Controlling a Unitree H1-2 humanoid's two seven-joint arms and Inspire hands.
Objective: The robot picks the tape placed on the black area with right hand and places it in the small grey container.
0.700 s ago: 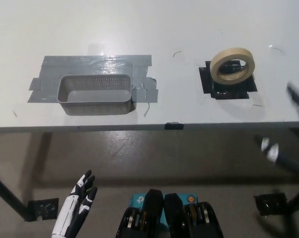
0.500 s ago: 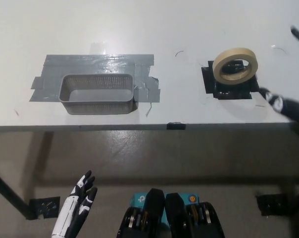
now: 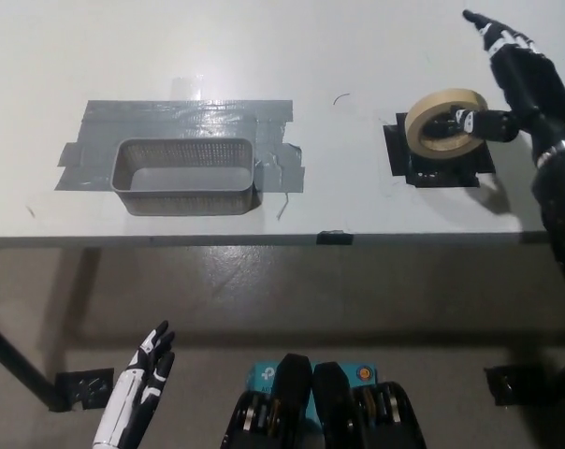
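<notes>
- The tape is seen on the black patch, right beside the right hand.
- That hand's fingers are spread, nothing gripped yet.
- The container is parked well away.
- The left hand is held low, fingers apart.

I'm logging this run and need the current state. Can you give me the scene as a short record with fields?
target: beige ring-shaped roll of tape, tilted on the black patch
destination: small grey mesh container, nothing inside it, on grey tape strips
right hand: black, open, reaching the roll's right side, no grasp yet
left hand: white, open, resting below the white table
</notes>
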